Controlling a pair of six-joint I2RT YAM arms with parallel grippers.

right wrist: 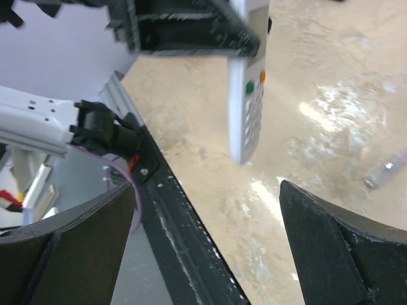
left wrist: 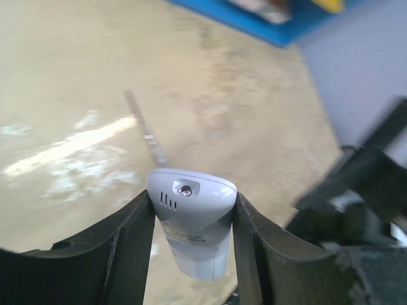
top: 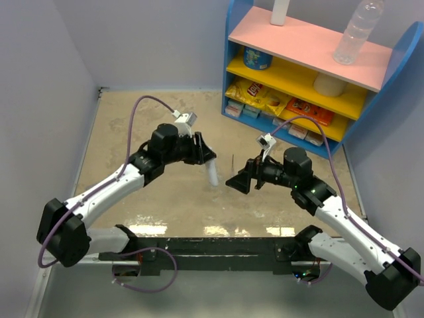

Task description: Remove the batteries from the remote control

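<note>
My left gripper (top: 207,161) is shut on a white remote control (top: 212,173), holding it by its upper end above the table so that it hangs down. In the left wrist view the remote control (left wrist: 191,206) sits squeezed between both fingers (left wrist: 130,254), its top end with the small lens facing the camera. From the right wrist the button face of the remote control (right wrist: 248,101) shows, with a green and an orange button. My right gripper (top: 238,181) stands wide open just right of the remote, apart from it, with nothing between its fingers (right wrist: 337,248). The batteries are out of view.
A blue shelf unit (top: 397,73) with pink and yellow boards stands at the back right, carrying snack packs (top: 262,98), a tin and a clear bottle (top: 356,30). A thin grey strip (top: 232,162) lies on the table. The black base rail (top: 218,246) runs along the near edge.
</note>
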